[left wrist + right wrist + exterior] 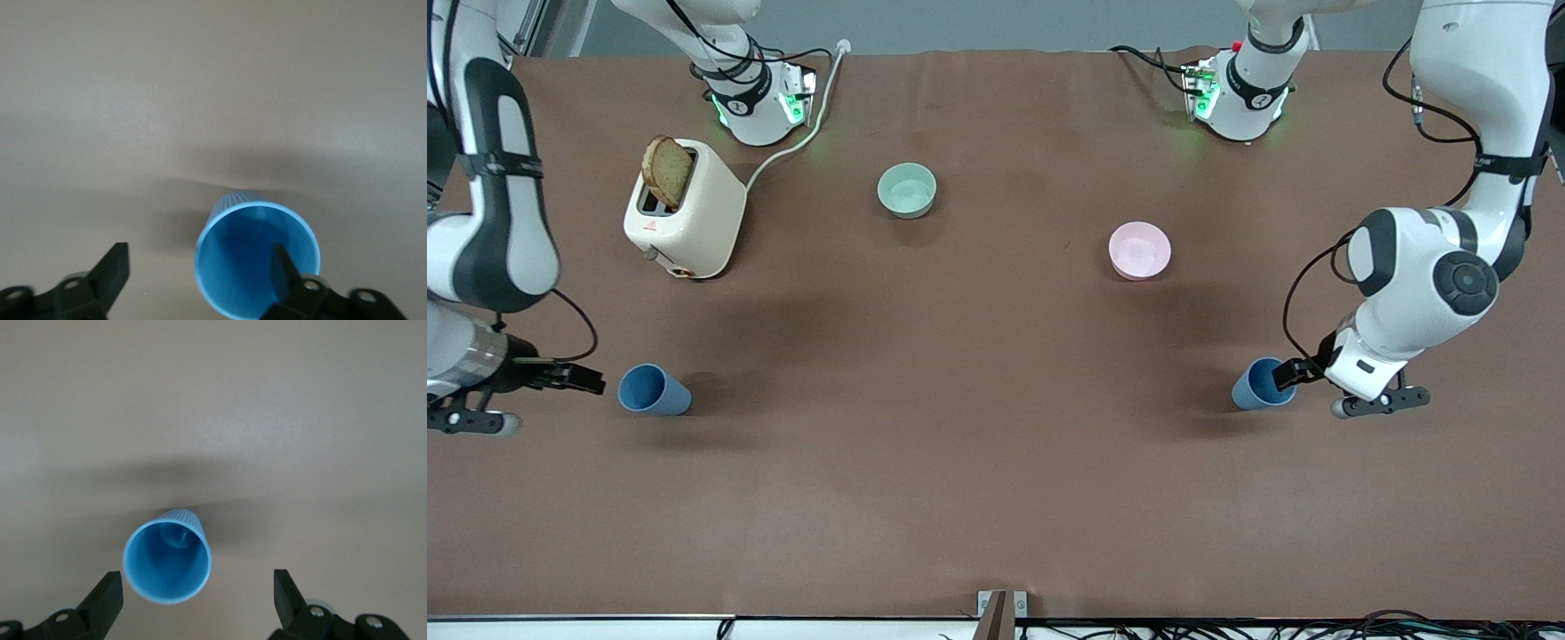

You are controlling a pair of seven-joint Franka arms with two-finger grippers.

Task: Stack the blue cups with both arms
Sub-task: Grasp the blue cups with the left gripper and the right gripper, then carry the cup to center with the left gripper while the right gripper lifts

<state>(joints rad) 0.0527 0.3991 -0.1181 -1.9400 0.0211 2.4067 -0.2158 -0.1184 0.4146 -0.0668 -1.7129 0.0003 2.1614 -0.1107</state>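
Two blue cups stand upright on the brown table, each with its mouth facing up. One cup stands toward the right arm's end. My right gripper is well above its mouth and open. In the right wrist view the cup sits between the spread fingers, closer to one finger. The other cup stands toward the left arm's end. My left gripper is open at its mouth. In the left wrist view one finger overlaps the cup's mouth and the other stands outside.
A cream toaster with a slice of bread stands near the right arm's base, its cord running to the table's edge. A pale green bowl and a pink bowl sit farther from the front camera than the cups.
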